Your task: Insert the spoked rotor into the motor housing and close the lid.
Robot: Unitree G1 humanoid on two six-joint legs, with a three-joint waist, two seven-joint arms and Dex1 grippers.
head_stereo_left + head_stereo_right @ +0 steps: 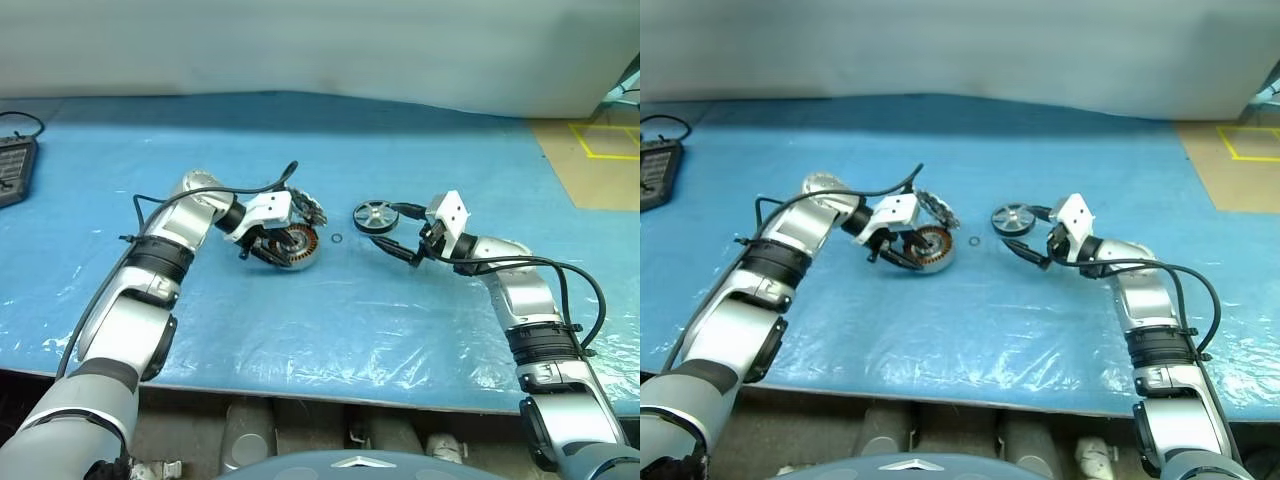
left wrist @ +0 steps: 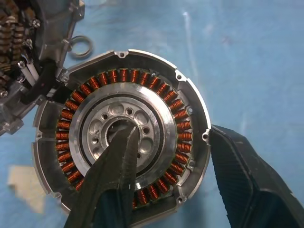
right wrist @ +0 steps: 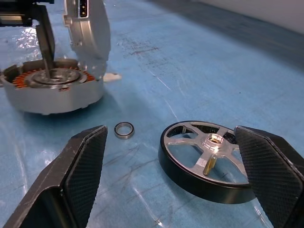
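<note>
A blue plastic-covered table (image 1: pixel 330 330) is seen in the head views. Just left of the frame's centre the motor housing (image 1: pixel 297 245) lies with its copper windings facing up, and the lid (image 1: pixel 312 210) stands raised at its upper edge, hinged open. The left gripper (image 1: pixel 262 252) is set over the housing: in the left wrist view one finger (image 2: pixel 111 185) reaches into the silver centre while the other lies outside the rim at the lower right of that frame, so the jaws are parted across the housing's wall; whether the wall is actually gripped cannot be told.

Right of centre the spoked rotor (image 1: pixel 373 215) lies flat on the table, well apart from the housing. The right gripper (image 3: pixel 187 173) is spread wide around it, one finger just beside its rim, and nothing is held. A small ring (image 3: pixel 124 130) lies on the table between rotor and housing.
</note>
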